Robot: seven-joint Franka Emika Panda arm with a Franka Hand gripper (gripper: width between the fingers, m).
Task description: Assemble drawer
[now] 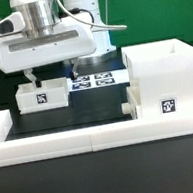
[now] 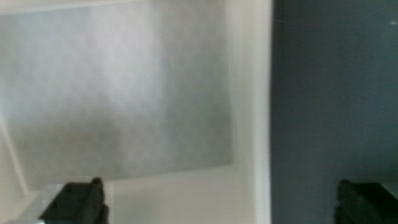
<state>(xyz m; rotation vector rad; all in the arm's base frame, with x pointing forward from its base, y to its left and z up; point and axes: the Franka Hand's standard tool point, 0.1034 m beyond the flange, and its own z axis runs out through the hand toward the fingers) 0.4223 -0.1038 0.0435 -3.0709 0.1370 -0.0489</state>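
The tall white drawer housing point(image 1: 163, 66) stands at the exterior view's right. One small white tray point(image 1: 151, 103) with a tag sits at its lower left side, seemingly pushed into it. The second tagged tray point(image 1: 42, 94) lies on the black surface at the exterior view's left. My gripper point(image 1: 49, 76) hangs directly over this tray, with its fingers just above the tray's rim. In the wrist view the tray's grey inside point(image 2: 125, 100) and one white wall point(image 2: 249, 110) lie between the wide-apart fingertips point(image 2: 75, 202). The gripper point(image 2: 222, 203) is open and holds nothing.
The marker board point(image 1: 94, 82) lies flat between the left tray and the housing. A long low white wall point(image 1: 91, 138) borders the black surface point(image 1: 87, 111) at the front and sides. Dark table shows beside the tray in the wrist view point(image 2: 338, 90).
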